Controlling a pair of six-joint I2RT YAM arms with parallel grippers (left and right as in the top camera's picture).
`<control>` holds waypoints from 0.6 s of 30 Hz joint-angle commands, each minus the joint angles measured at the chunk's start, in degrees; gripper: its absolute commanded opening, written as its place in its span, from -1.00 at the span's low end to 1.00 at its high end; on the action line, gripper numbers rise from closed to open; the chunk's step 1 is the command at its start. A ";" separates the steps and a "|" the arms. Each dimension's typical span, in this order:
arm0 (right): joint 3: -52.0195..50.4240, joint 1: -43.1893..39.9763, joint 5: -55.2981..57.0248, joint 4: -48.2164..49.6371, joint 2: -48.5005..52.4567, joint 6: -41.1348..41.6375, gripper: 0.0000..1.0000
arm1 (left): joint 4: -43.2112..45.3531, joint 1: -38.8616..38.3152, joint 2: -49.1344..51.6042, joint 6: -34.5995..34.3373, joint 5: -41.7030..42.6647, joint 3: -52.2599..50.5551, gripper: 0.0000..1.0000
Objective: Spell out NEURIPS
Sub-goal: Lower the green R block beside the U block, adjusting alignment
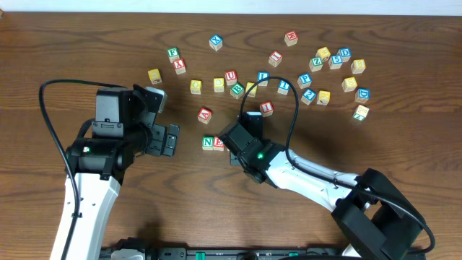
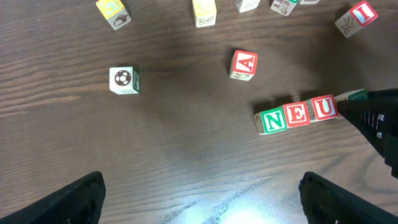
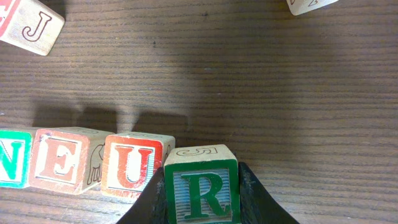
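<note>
Three cubes stand in a row on the table: green N point(image 2: 273, 121), red E point(image 2: 297, 114) and red U point(image 2: 323, 108). In the right wrist view the same N point(image 3: 12, 157), E point(image 3: 59, 160) and U point(image 3: 134, 163) run from the left edge. My right gripper point(image 3: 202, 186) is shut on a green R cube point(image 3: 202, 190), held just right of the U and slightly nearer the camera. From overhead, the right gripper point(image 1: 234, 137) covers the row's right end beside the E. A red I cube point(image 1: 266, 107) lies behind. My left gripper point(image 2: 202, 199) hangs open over bare wood.
Many loose letter cubes are scattered across the back of the table point(image 1: 317, 72). A red A cube point(image 2: 244, 64) lies just behind the row, and a football-picture cube point(image 2: 124, 79) to its left. A J cube point(image 3: 28, 25) lies beyond the row. The left arm point(image 1: 108, 144) stands left of the row.
</note>
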 commanded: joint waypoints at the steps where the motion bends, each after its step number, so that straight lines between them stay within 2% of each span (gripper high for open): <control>1: -0.42 0.44 -0.02 0.44 0.50 0.90 -0.98 | -0.17 0.26 -0.07 0.37 -0.55 1.60 0.96; 18: -0.42 0.50 -0.42 1.03 0.50 0.87 -0.98 | -0.17 0.26 -0.07 0.35 -0.55 1.60 0.96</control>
